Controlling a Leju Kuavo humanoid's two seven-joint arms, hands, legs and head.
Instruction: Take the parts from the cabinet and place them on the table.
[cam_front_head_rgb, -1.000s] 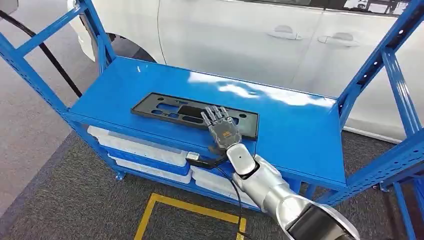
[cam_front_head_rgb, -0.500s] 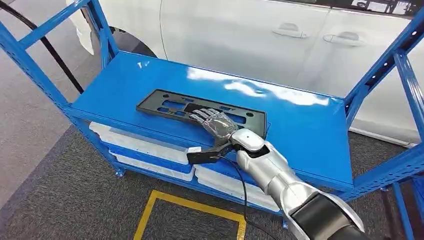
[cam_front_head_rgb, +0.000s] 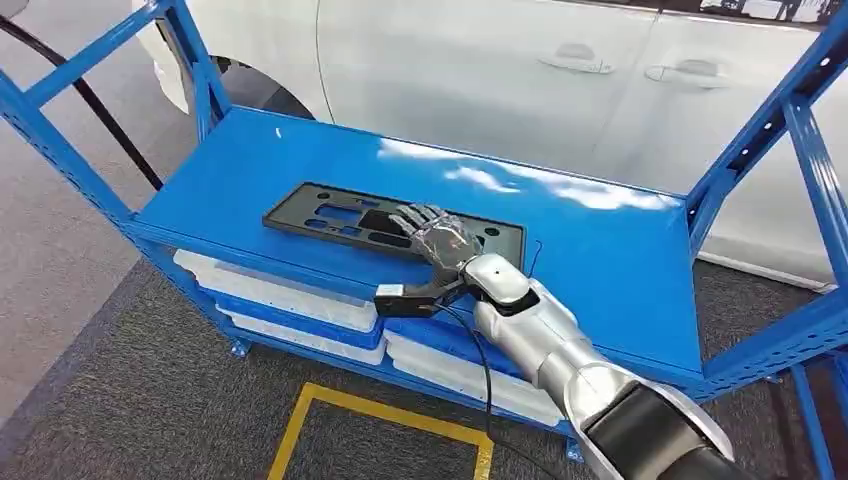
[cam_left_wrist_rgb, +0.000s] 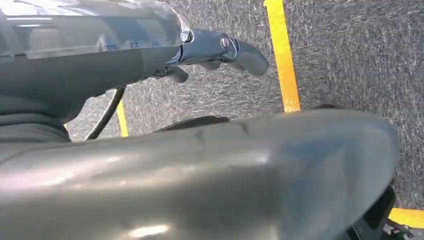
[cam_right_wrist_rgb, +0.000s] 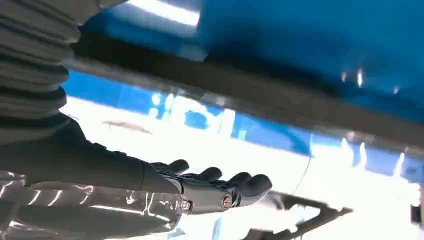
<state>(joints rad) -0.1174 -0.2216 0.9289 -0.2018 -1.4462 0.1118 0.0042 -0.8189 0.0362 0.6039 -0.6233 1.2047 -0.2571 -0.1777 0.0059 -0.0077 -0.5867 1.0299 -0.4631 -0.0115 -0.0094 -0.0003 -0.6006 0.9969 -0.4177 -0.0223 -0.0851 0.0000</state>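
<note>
A flat black plastic frame with several cut-outs lies on the top shelf of the blue cabinet, close to the front edge. My right hand hovers palm down above the right half of this part, its fingers spread and pointing left. The right wrist view has the same hand with its fingers stretched out and nothing between them, the blue shelf close behind. My left hand hangs at my side above the grey carpet and holds nothing.
A white car stands right behind the cabinet. White and blue trays fill the lower shelf. Blue uprights frame both ends. A black cable runs at the left, and a yellow line marks the carpet.
My right hand has turned from pointing straight ahead to pointing left and now hovers flatter above the black part. The view shifted slightly.
</note>
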